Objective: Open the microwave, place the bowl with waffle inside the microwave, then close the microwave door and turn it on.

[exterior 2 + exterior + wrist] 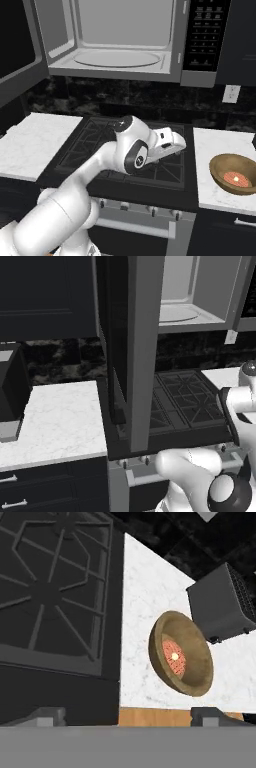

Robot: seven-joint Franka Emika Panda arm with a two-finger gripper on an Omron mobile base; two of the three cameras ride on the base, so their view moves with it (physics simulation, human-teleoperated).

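The microwave hangs above the stove with its light grey interior and round turntable exposed. The microwave door is swung wide open toward me, edge-on in the left base view. A small tan-brown bowl holding a reddish waffle sits on the white counter right of the stove. In the hand view the bowl lies ahead and slightly right of my gripper, which is open and holds nothing. My hand hovers over the stove's right side, left of the bowl.
The stove with dark grates lies below the arm. A black boxy appliance stands on the counter just beyond the bowl. Another dark appliance sits on the left counter. The open door juts out over the stove's left edge.
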